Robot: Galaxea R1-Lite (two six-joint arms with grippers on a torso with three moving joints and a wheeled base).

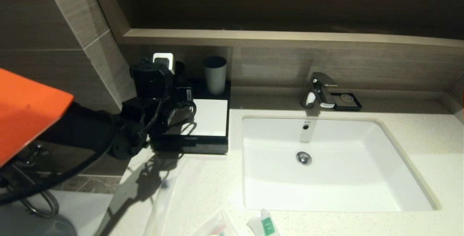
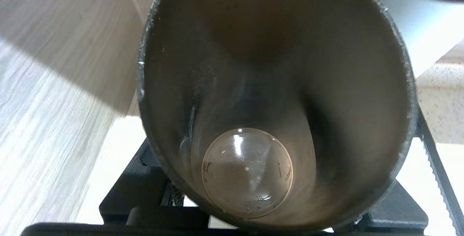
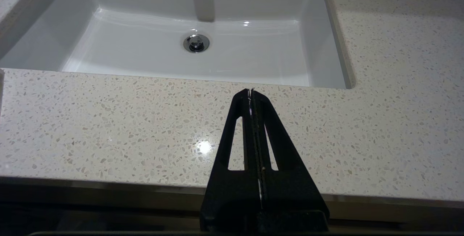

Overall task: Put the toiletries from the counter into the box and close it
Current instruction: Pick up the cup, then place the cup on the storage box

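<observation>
Left gripper point(image 2: 282, 207) pinching a dark cup point(image 2: 275, 94), upper left of head frame over the box point(image 1: 208, 118); cup looks rigid, probably slick, wall grip should do; wall tile close on its left, so little swing room there; toiletries at bottom centre on the counter point(image 1: 417, 134): long sleeve point(image 1: 159, 207), clear pouch point(image 1: 214, 227), green-label sachet point(image 1: 266, 225); likely light, floppy, slippery, so pinch an edge; basin point(image 1: 326, 178) rim just beside them; right gripper point(image 3: 251, 94) pressed together, parked over the counter's front edge.
</observation>
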